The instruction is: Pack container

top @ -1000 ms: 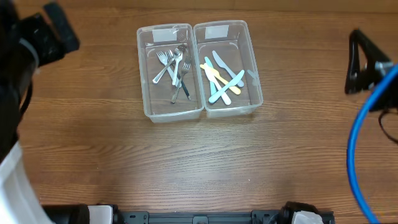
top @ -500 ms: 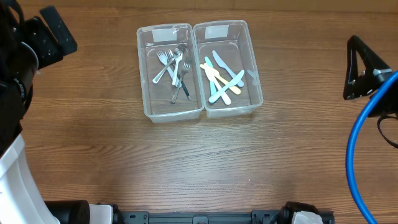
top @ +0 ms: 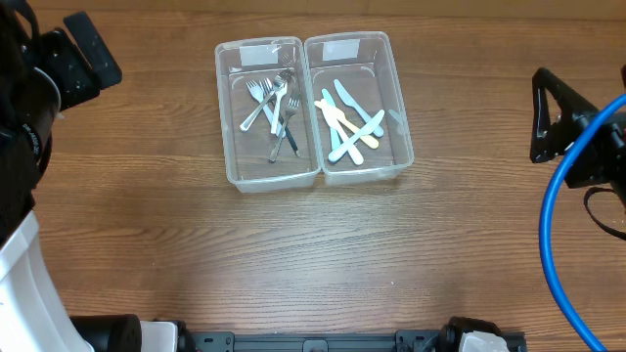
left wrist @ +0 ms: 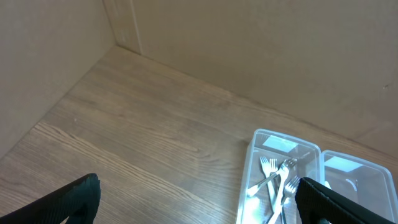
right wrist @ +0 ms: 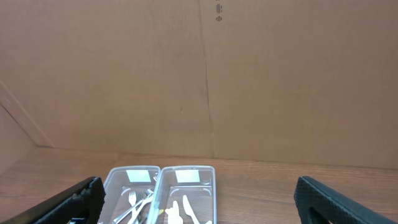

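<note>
Two clear plastic containers stand side by side at the back middle of the wooden table. The left container (top: 223, 127) holds several metal forks (top: 274, 108). The right container (top: 401, 117) holds several pastel plastic knives (top: 347, 122). My left gripper (top: 83, 54) hangs open far to the left of them, with nothing in it. Its wrist view looks over the fork container (left wrist: 283, 135) between wide-set fingers (left wrist: 78, 199). My right gripper (top: 550, 115) hangs open far to the right, also with nothing in it. Both containers (right wrist: 186, 171) show low in its wrist view.
A blue cable (top: 558, 235) loops along the right arm at the table's right edge. Brown cardboard walls (right wrist: 199, 74) close off the back and left of the table. No loose cutlery shows on the wood (top: 313, 254) around the containers.
My right gripper has shifted a little left, toward the containers. The left arm moved only slightly. The containers and cutlery have not moved.
</note>
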Controlling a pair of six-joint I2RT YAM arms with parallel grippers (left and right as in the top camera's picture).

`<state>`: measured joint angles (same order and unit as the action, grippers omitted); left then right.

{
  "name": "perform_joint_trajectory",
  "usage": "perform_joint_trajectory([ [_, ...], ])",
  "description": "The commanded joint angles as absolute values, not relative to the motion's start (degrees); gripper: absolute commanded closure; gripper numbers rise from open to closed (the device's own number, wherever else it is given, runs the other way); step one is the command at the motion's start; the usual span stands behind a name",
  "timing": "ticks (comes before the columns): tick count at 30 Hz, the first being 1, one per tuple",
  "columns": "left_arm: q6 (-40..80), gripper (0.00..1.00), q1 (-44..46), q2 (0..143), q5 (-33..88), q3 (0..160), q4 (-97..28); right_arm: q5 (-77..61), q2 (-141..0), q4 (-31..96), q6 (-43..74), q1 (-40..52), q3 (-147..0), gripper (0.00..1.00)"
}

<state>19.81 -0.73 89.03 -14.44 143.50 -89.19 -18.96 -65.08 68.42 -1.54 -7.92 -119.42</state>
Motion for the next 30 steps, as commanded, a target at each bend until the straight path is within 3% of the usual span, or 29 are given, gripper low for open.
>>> perform_joint_trajectory([
  [1,21.02,0.00,-0.71,88.82,-15.42,143.26,-89.17,-19.11,-65.04,68.18,-1.76,-8.01,-119.70,0.00],
  [11,21.02,0.00,-0.71,88.82,-15.42,143.26,-89.19,-18.09,-64.64,67.33,-1.76,-8.01,-118.83,0.00],
  [16,21.02,0.00,-0.71,88.82,-15.42,143.26,-89.19,-18.09,-61.25,61.69,-1.76,-8.01,-111.63,0.00],
  [30,21.02,0.00,-0.71,88.82,-15.42,143.26,-89.36,-23.86,-29.76,28.27,-1.52,-7.94,-51.51,0.00],
])
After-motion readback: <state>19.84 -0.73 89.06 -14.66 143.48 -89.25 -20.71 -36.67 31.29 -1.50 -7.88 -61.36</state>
